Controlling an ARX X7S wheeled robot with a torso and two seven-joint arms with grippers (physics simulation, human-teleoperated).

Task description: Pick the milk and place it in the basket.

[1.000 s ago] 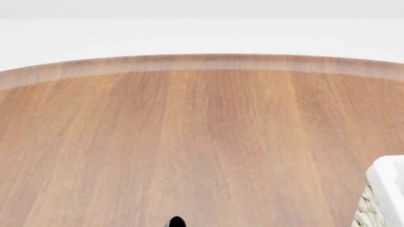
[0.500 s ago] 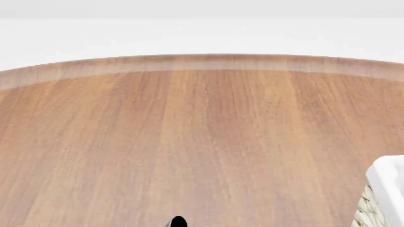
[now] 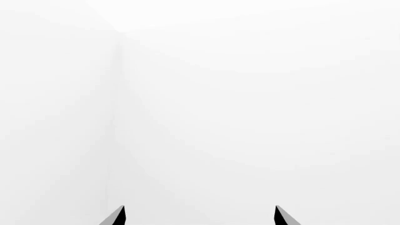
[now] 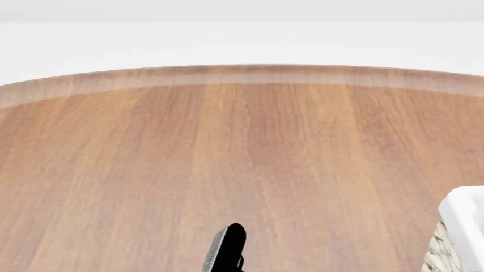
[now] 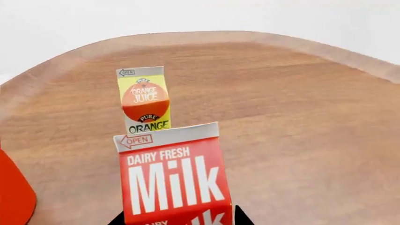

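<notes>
The milk, a red carton with a white top and white "Milk" lettering, fills the near part of the right wrist view. My right gripper is shut on it, one dark fingertip against each side. The milk does not show in the head view. A corner of the basket, cream wicker with a white liner, shows at the right edge of the head view. My left gripper is open and empty and faces a blank white wall. A black gripper finger pokes up at the bottom middle of the head view; I cannot tell which arm it belongs to.
The yellow-orange "Orange Juice" carton stands upright on the round wooden table, just beyond the milk. Part of a red-orange object shows at the edge of the right wrist view. The table's far rim curves across the head view.
The black finger at the bottom of the head view has risen from a small tip to a taller shape. The table and basket corner have not moved.
</notes>
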